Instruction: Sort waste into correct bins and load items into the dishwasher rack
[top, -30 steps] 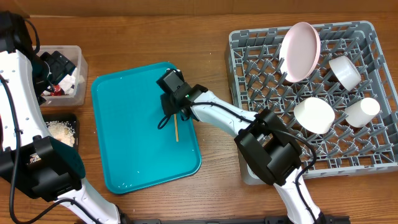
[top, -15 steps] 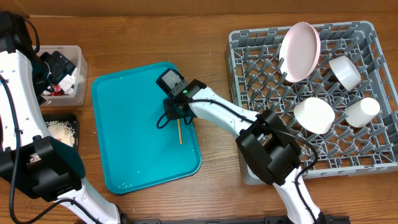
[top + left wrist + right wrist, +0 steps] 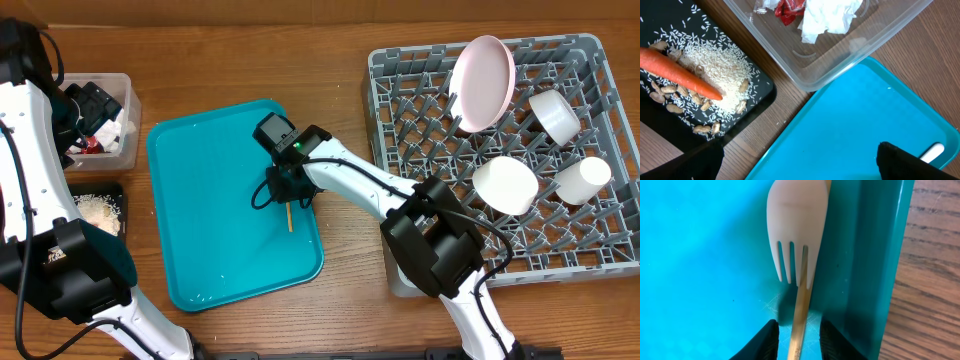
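Observation:
My right gripper is low over the teal serving tray, near its right rim. Its jaws stand narrowly apart, open, either side of a thin wooden stick with a gap on both sides. The stick runs up under the tines of the white fork, which lies flat on the tray. My left gripper hangs wide open and empty above the clear tub, which holds the red wrapper and a white napkin. On the black tray lie the carrot, rice and nuts.
The grey rack at the right holds the pink plate, two white bowls and the white cup. My right arm reaches from the table's front edge across the tray's right rim.
My right gripper has slid a little toward the front right of the teal tray, and the wooden stick has shifted with it. The left arm has not moved.

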{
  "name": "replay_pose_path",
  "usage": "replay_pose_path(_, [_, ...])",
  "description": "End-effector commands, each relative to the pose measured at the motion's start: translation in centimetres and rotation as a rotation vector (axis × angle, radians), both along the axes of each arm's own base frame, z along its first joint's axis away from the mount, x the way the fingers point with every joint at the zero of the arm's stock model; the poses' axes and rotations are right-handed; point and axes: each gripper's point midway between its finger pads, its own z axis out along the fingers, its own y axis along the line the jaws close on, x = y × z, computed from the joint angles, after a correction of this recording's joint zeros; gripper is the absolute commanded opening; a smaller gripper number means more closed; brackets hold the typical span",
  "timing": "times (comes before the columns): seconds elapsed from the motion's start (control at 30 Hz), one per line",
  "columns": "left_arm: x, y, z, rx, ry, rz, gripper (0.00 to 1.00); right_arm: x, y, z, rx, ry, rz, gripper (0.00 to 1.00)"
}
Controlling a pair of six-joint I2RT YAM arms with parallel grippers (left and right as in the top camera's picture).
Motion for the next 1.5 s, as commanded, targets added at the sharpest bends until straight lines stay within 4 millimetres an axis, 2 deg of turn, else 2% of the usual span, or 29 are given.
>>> replay_pose_path(0.0, [0.0,-0.1,1.3,0.002,-0.036,0.015,1.00,-0.9,0.1,-1.1,-0.036,0.010,-0.017,0.30])
replay_pose_path(0.3, [0.0,-0.1,1.3,0.002,-0.036,0.015,1.00,-1.8,1.1,-1.5,-0.083,-0.044,-0.014,0.29])
replay_pose_path(0.43, [0.0,-0.1,1.3,0.002,-0.036,0.015,1.00,-1.8,0.3,-2.0,-0.164,-0.095,-0.047,0.28])
replay_pose_path(0.63, [0.0,-0.1,1.2,0.002,-0.035,0.015,1.00,-1.6,-0.3,-2.1,-0.179,-0.090,-0.072,0.25])
replay_pose_path(0.87, [0.0,-0.1,1.3,0.002,-0.036,0.015,1.00,-1.5,-0.8,-2.1,-0.201,-0.096,-0.085,0.04])
replay_pose_path(1.07, [0.0,-0.1,1.3,0.002,-0.036,0.015,1.00,-2.0,-0.5,-1.9,-0.186,-0.066,-0.071,0.04])
replay_pose_path(1.17, [0.0,-0.1,1.2,0.002,-0.035,0.015,1.00,-2.1,-0.3,-0.9,-0.186,-0.052,-0.067,0.04])
replay_pose_path(1.27, [0.0,-0.1,1.2,0.002,-0.035,0.015,1.00,-2.0,-0.2,1.0,-0.188,-0.049,-0.067,0.04])
replay_pose_path(1.4, [0.0,-0.1,1.3,0.002,-0.036,0.015,1.00,-1.5,0.2,4.7,-0.164,-0.069,-0.070,0.04])
replay_pose_path(1.47, [0.0,-0.1,1.3,0.002,-0.036,0.015,1.00,-1.0,0.3,7.3,-0.136,-0.095,-0.067,0.04])
